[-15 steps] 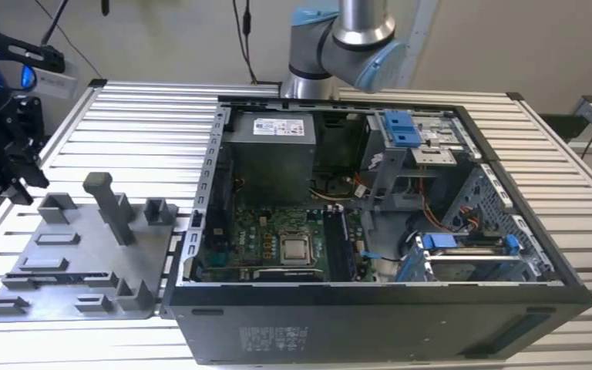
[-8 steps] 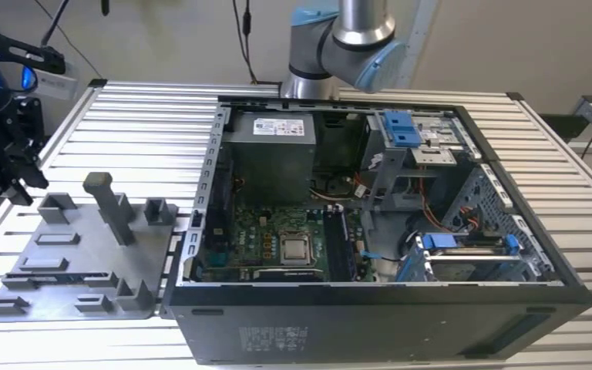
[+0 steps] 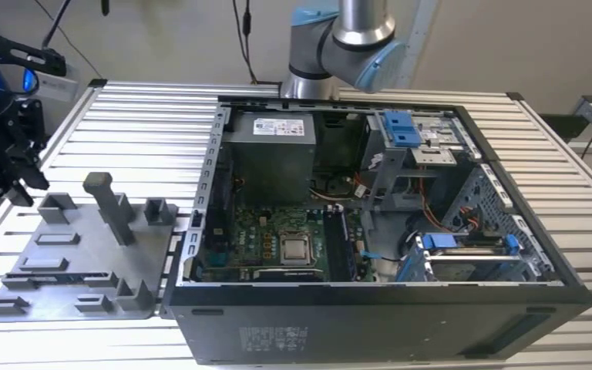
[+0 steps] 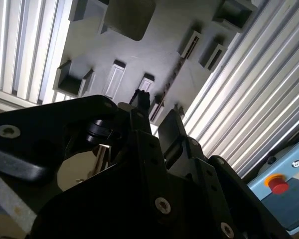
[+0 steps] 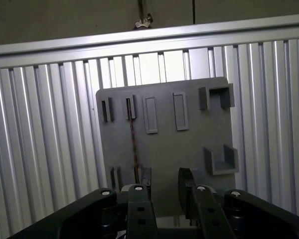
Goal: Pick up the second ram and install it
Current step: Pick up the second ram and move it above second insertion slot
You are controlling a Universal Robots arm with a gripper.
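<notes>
The gripper (image 5: 164, 180) hovered over a grey fixture plate (image 5: 189, 144), jaws parted and holding nothing, the second ram (image 5: 133, 149) stood on edge in the plate's slots, untouched, computer case (image 3: 378, 327) just beside the plate.

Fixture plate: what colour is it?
The plate is plain grey, best in the first wrist view.

An open black case (image 3: 378, 331) lies on a ribbed metal tabletop (image 3: 142, 108), motherboard (image 3: 275, 239) exposed. Just beside it, on the exterior view's left, sits a grey plate (image 3: 70, 270) with upright posts (image 3: 109, 206) and blocks (image 3: 58, 206).
</notes>
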